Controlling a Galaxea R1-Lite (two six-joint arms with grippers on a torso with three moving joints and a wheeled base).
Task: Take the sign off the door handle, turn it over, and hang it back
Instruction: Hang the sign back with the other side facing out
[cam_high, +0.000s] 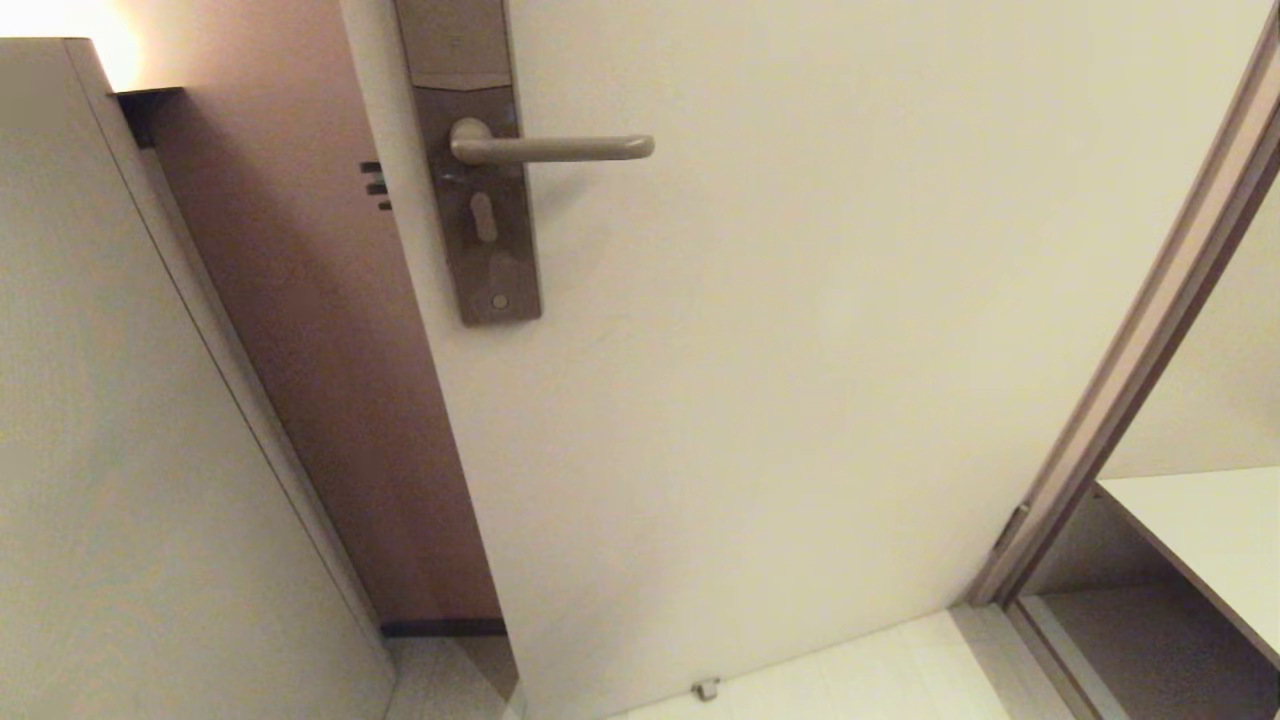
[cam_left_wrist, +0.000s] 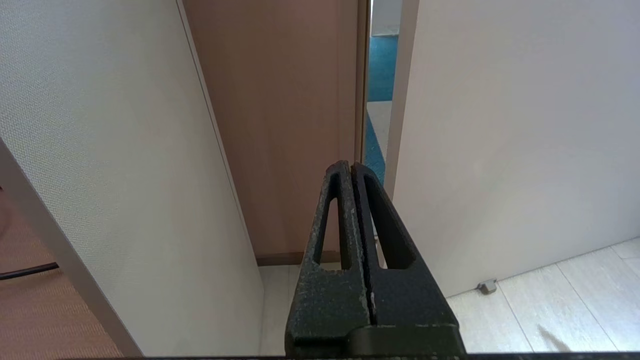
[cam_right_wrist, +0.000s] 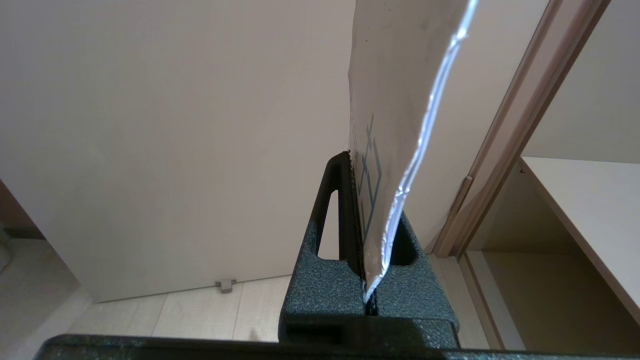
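The door handle (cam_high: 550, 148), a brownish-grey lever on a tall narrow plate (cam_high: 490, 250), juts out bare with nothing hanging on it. The sign (cam_right_wrist: 395, 100) appears only in the right wrist view, nearly edge-on: a pale face with blue-grey printed lines and a shiny rim. My right gripper (cam_right_wrist: 357, 165) is shut on its lower end, and the card rises out of the jaws in front of the door. My left gripper (cam_left_wrist: 351, 167) is shut with nothing in it, pointing at the gap beside the door's edge. Neither arm shows in the head view.
The white door (cam_high: 800, 350) stands ajar, with a small stop (cam_high: 706, 688) at its foot. A pale wall panel (cam_high: 120, 400) and a brown wall (cam_high: 320, 350) lie to the left. To the right are the door frame (cam_high: 1150, 350) and a white shelf (cam_high: 1200, 530).
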